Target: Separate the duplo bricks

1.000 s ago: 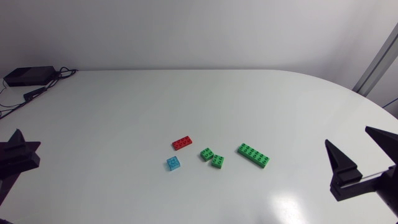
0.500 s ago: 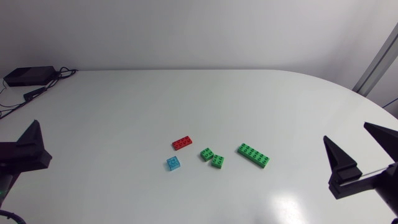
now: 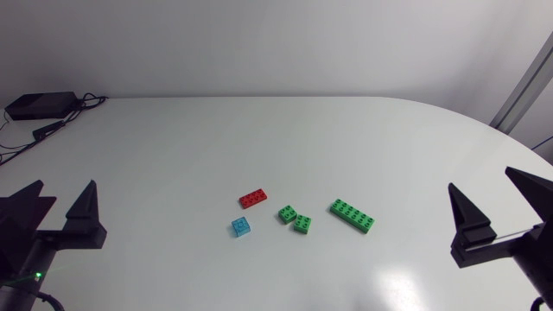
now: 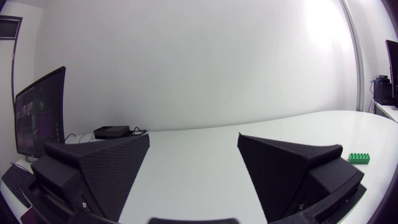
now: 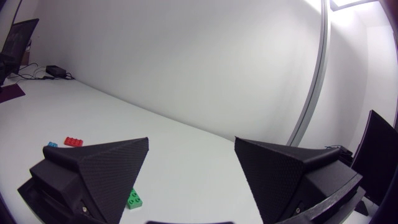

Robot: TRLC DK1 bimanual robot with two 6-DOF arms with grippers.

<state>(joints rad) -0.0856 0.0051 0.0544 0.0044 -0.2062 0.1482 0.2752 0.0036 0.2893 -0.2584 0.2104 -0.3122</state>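
Both pincers are wide open and hold nothing: left pincer [image 3: 64, 186] and right pincer [image 3: 480, 180] sit at the sides of the table [image 3: 259, 130]. Between them, far from both, lie a red brick [image 3: 253, 199], a blue brick [image 3: 241, 226], two small green bricks [image 3: 295, 218] and a long green brick [image 3: 352, 216]. The left wrist view shows only one green brick [image 4: 359, 158], maybe the long one. In the right wrist view a finger hides part of the blue brick [image 5: 51, 145].

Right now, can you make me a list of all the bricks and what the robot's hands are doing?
red brick: lies flat, by itself
blue brick: small, light blue, close to the red one but apart from it
first small green brick: right next to the second, seems to touch it
second small green brick: beside the first
long green brick: by itself, towards the right arm
left gripper: open, empty, far from the bricks
right gripper: open, empty, far from the bricks
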